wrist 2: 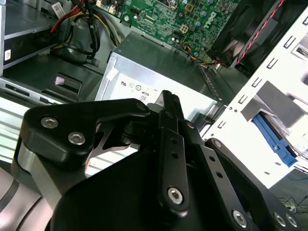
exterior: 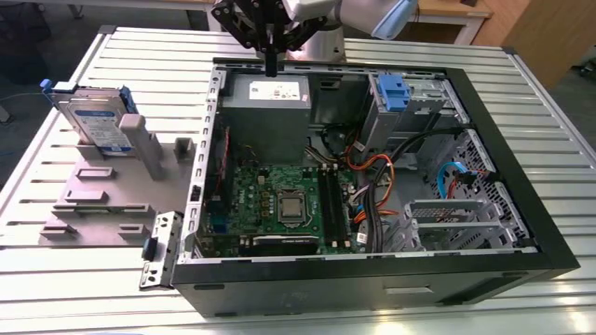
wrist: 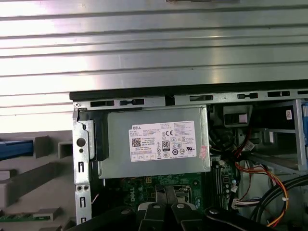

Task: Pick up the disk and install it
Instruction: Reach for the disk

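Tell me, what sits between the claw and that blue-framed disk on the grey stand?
In the exterior view, the claw hangs over the open computer case. Between it and the disk lie the case's metal side wall and bare slatted table.

The setting is a robotics lab or test workshop rather than an office or a home. A worktable (exterior: 75,293) of ribbed aluminium profile carries an open desktop computer case (exterior: 373,271) lying on its side, with its motherboard (exterior: 270,188), power supply (exterior: 265,118) and cables (exterior: 373,164) laid bare. Beside the case a grey fixture plate (exterior: 93,202) with raised blocks and slots holds the disk (exterior: 98,125) upright. A robot arm (exterior: 373,17) rises at the table's far edge. Beyond it are a dark floor (exterior: 56,56) and light wooden furniture (exterior: 540,31).
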Tool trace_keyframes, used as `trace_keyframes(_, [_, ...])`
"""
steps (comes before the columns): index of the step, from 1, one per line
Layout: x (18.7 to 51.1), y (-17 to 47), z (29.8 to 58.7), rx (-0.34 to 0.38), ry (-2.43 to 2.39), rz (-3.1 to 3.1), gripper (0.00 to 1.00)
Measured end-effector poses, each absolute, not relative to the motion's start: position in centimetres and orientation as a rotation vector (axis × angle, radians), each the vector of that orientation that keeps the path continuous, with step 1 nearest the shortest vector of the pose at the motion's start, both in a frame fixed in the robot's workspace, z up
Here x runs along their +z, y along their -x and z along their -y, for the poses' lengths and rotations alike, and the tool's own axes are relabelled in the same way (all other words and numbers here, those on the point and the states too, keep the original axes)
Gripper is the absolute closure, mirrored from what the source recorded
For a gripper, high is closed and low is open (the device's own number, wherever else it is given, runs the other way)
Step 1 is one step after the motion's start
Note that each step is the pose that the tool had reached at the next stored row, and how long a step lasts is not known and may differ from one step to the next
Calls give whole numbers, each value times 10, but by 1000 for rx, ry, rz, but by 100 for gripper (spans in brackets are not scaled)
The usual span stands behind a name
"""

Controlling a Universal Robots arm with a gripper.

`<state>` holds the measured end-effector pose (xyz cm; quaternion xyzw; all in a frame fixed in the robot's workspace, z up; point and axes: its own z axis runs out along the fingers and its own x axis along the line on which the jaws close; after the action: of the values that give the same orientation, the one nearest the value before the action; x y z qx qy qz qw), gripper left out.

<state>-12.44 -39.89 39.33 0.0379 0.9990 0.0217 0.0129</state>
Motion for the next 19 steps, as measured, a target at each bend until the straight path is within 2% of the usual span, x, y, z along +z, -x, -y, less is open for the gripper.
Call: trace_keyframes(19, [393,131,399,69,-118,-3113,89])
